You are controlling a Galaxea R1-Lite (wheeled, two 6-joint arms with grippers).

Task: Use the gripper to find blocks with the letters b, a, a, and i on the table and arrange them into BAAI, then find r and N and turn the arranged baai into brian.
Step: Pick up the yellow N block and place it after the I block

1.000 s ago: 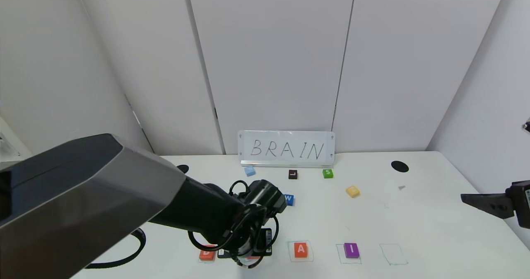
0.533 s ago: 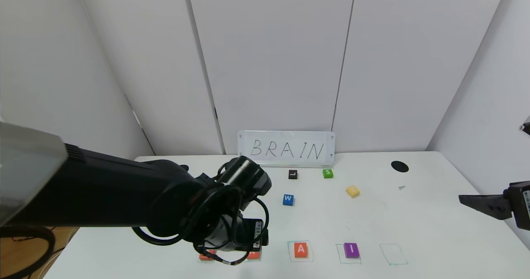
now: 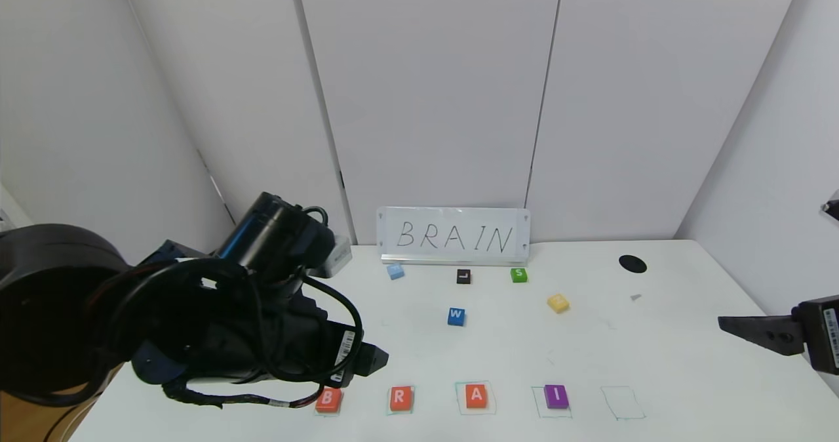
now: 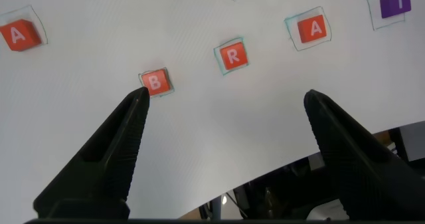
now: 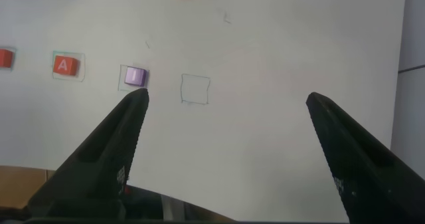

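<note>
The row on the table reads B, r, A, I; the left gripper hangs open and empty; I think the yellow N goes next into the empty square; the right gripper waits open at the right.

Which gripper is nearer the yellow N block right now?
Right. The right gripper hangs open over the table's right edge, off to the side of the yellow N block. The left gripper is open, farther away above the B block.
</note>
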